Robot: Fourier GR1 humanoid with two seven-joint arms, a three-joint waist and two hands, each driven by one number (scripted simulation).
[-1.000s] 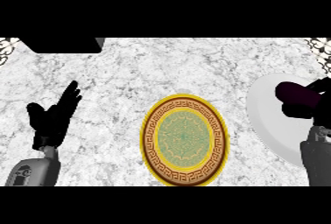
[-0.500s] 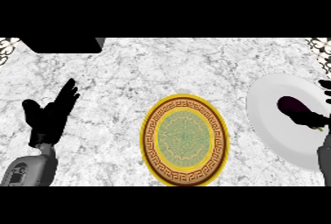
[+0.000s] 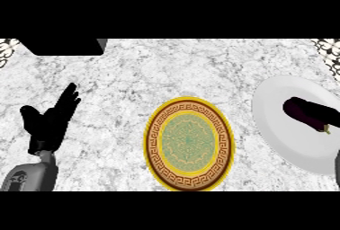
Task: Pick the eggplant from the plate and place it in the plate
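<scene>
Left robot hand at the near left over the table, open, fingers straight up, forearm cut off below. Gold patterned plate in the centre. Eggplant lies on the white plate at the right, plate cropped by the edge. Right robot hand partly in sight at the right edge, over the eggplant. Dark block far left, cropped, can't identify.
</scene>
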